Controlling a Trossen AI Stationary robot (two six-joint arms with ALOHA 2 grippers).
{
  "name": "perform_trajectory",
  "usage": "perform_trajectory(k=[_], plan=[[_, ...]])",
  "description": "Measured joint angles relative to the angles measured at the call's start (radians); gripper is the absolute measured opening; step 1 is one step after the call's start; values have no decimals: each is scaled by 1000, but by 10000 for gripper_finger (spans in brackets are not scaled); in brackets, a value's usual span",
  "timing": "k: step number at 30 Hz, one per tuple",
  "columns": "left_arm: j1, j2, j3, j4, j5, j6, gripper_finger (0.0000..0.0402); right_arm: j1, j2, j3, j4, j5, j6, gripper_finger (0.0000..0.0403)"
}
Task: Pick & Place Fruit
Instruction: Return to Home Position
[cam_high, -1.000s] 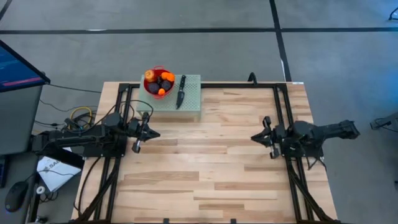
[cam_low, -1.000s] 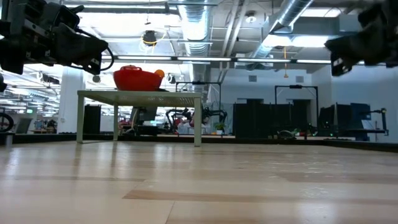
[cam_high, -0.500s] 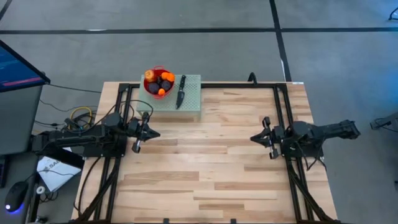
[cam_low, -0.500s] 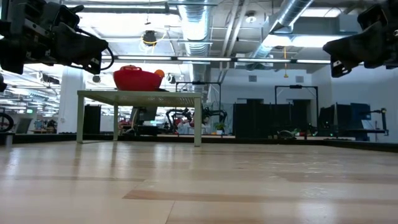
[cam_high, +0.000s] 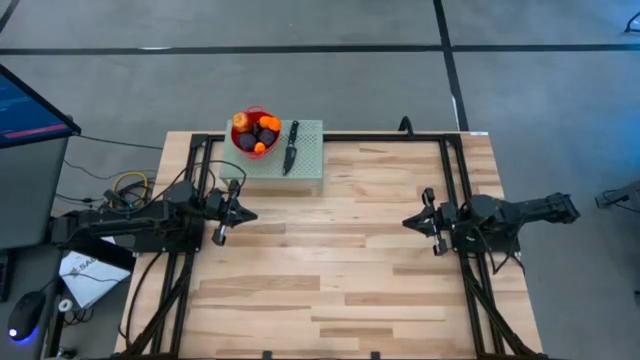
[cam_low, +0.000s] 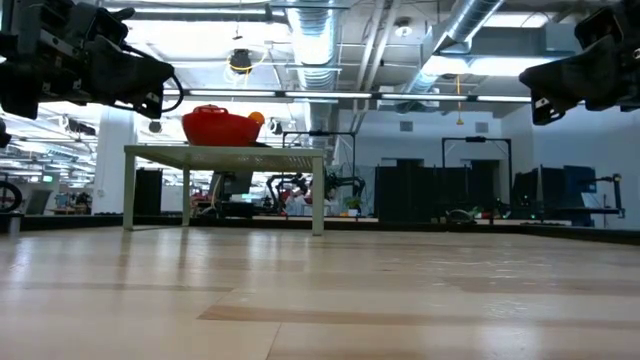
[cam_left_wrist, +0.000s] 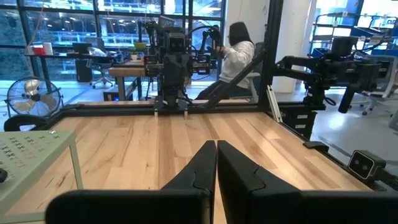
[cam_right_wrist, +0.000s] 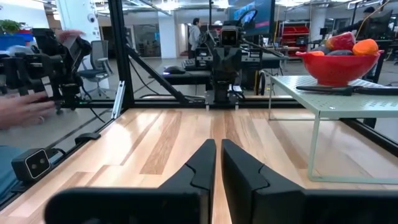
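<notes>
The fruit (cam_high: 256, 132) is piled in a bowl (cam_right_wrist: 339, 73) at the counter's (cam_high: 340, 255) edge. Left gripper (cam_high: 249, 214) and right gripper (cam_high: 407, 220) are clenched, well apart.

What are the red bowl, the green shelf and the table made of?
The red bowl looks like glossy plastic: smooth, evenly bright. The green shelf seems painted metal, matte, with rows of small holes and thin legs, though that's unsure. The table is pale wood: plank seams and grain show.
</notes>
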Motion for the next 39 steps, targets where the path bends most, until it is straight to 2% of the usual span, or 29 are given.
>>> perform_trajectory(k=[2,6,7,9,12,17,20,23,27,30,39], plan=[[-9,-5,0,-4,0,-42,8,0,0,0,0,0,0,22],[-102,-87,0,3,2,-287,8,0,0,0,0,0,0,25],[-127,-120,0,-19,4,-283,8,0,0,0,0,0,0,25],[-168,-185,0,-70,-17,-174,8,0,0,0,0,0,0,24],[-210,-259,0,-126,-173,-65,8,0,0,0,0,0,0,22],[-235,-299,0,-189,-497,-51,8,0,0,-1,0,0,0,20],[-237,-322,0,-277,-589,-51,8,0,0,-1,0,0,0,22],[-237,-374,0,-375,-582,-46,8,0,1,-1,0,0,0,22],[-223,-381,1,-396,-454,9,8,0,1,-1,0,0,0,20],[-218,-380,1,-400,-404,-2,8,0,1,-1,0,0,0,20],[-200,-381,1,-401,-396,-25,8,0,1,-1,0,0,0,23]])
